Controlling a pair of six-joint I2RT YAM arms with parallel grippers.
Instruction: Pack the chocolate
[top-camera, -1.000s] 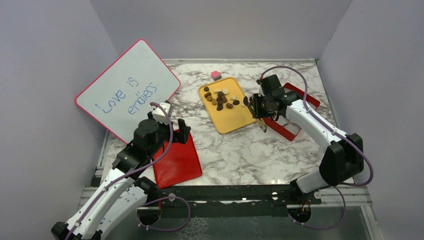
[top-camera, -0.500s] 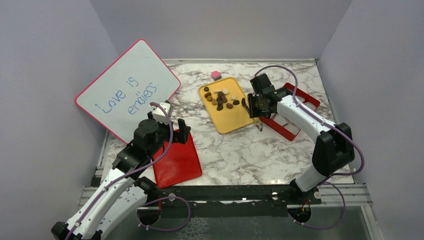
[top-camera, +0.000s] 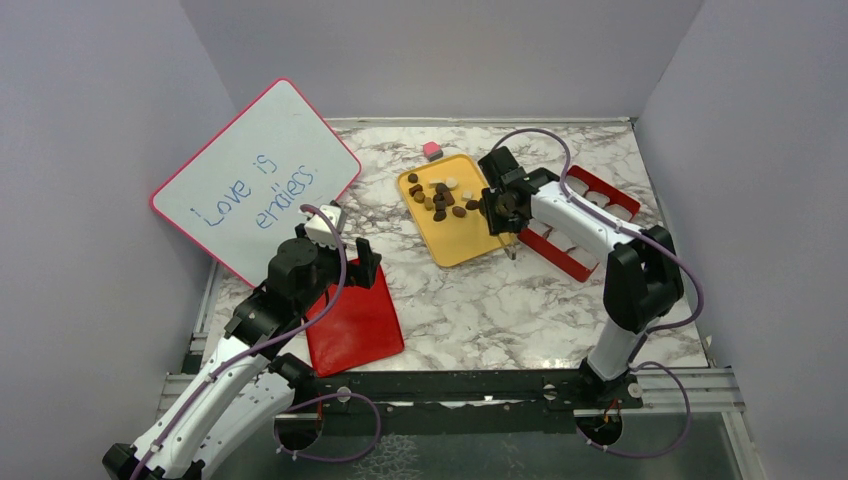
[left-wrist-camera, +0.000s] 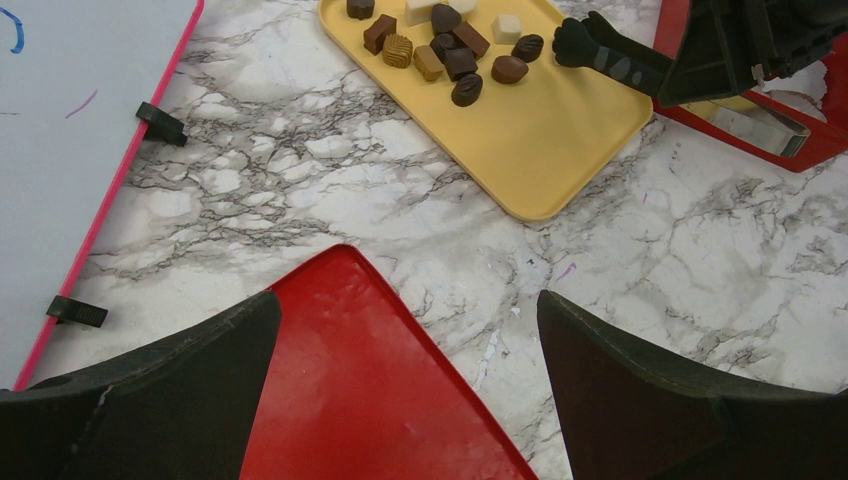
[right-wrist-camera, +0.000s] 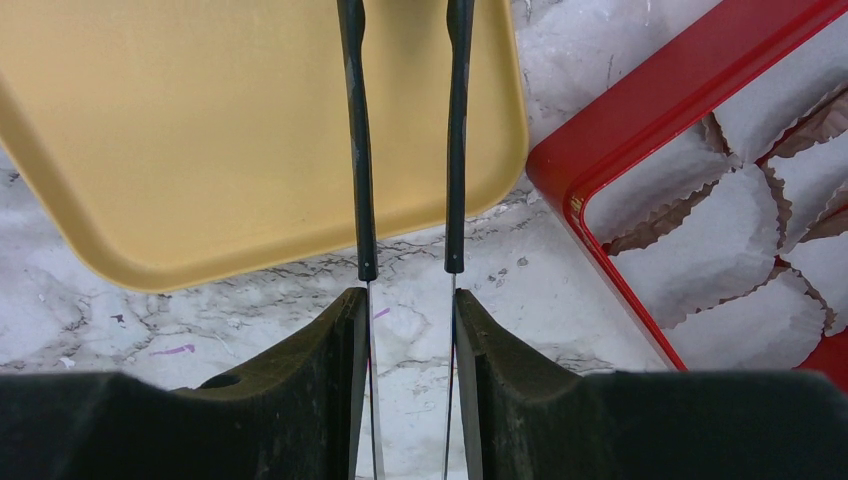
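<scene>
Right hand (right-wrist-camera: 408, 390) sits clamped on tongs (right-wrist-camera: 358, 150), arms apart, over yellow tray (right-wrist-camera: 200, 150); narrow tips may skid off rounded chocolate (left-wrist-camera: 448, 62), flicking pieces onto bench (right-wrist-camera: 250, 320).

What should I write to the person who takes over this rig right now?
Left gripper: open, empty, above the red lid.
Right gripper: shut on tongs, their prongs apart over the tray, nothing seen between them.
Chocolates: on the tray's far part.
Box: right of the tray; the cups in view are empty.
Done: no piece packed, as far as seen.
Left: move the pieces into cups, then probably put on the lid.
</scene>
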